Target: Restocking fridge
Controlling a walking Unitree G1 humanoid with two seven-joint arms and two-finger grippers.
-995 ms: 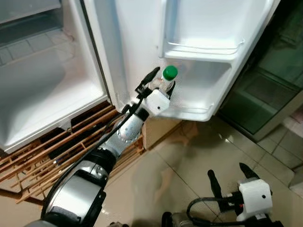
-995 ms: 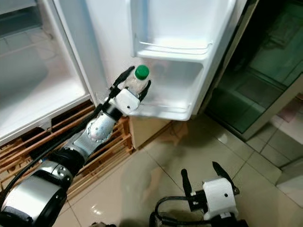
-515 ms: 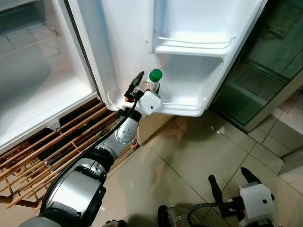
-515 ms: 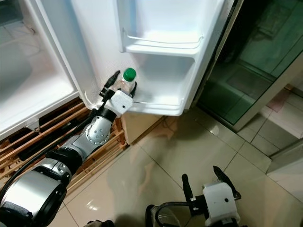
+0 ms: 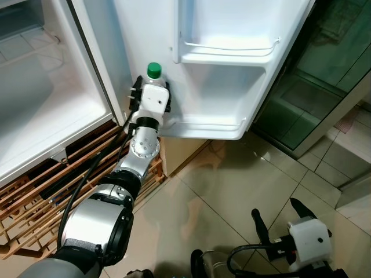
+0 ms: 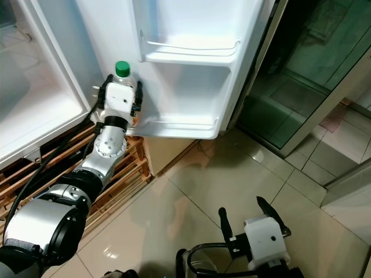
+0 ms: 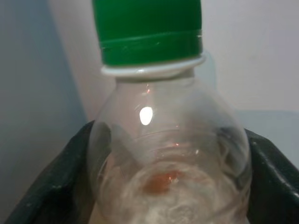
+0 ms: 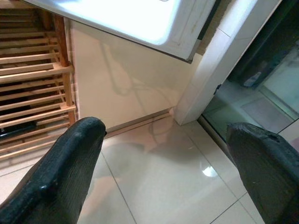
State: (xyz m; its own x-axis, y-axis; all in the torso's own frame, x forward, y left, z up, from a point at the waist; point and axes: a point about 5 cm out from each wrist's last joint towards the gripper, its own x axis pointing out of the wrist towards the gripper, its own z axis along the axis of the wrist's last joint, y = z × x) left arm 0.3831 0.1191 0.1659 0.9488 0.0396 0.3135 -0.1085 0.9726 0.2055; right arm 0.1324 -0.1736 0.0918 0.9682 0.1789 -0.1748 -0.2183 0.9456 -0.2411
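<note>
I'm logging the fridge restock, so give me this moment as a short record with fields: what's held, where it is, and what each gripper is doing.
held item: clear bottle with green cap
held by: left gripper, shut on the bottle
bottle position: upright, at the left end of the lower door shelf
upper door shelf: nothing visible in it
right gripper: open, low over the tiled floor, idle
fridge door: open

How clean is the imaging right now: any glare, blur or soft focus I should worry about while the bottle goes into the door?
Left eye view: sharp, evenly lit; glossy floor tiles carry soft reflections. Left wrist view: the bottle is very close and slightly soft, with one small glare spot on its shoulder. Right wrist view: the near fingertips are blurred, the floor behind is in focus with a small bright highlight.
</note>
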